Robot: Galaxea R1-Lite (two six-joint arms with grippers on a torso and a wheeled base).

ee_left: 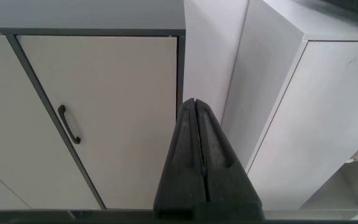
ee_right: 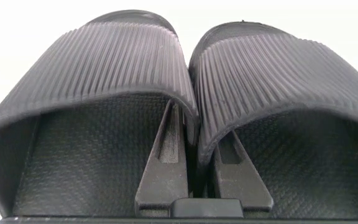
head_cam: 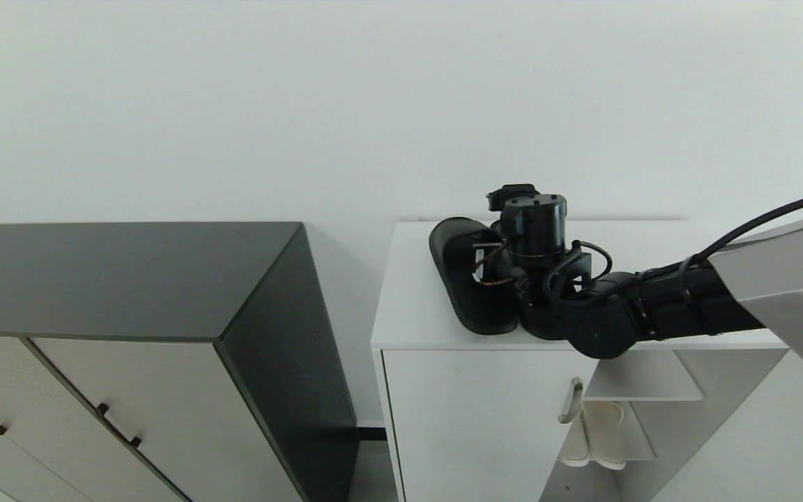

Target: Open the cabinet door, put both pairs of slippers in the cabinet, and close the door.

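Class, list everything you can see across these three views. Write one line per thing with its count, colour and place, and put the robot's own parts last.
black slippers: one pair, black, side by side on top of the white cabinet.
white slippers: one pair, white, on a low shelf in the white cabinet's open right side.
white cabinet: one, white, on the right against the wall.
door handle: one, silver-grey, on the white cabinet's front panel.
dark-topped cabinet: one, black top and side, pale doors with dark handles, on the left.
right gripper: one, black, a finger under each black slipper's strap, pinching the inner edges together.
left gripper: one, black, shut, low in front of the gap between the cabinets.
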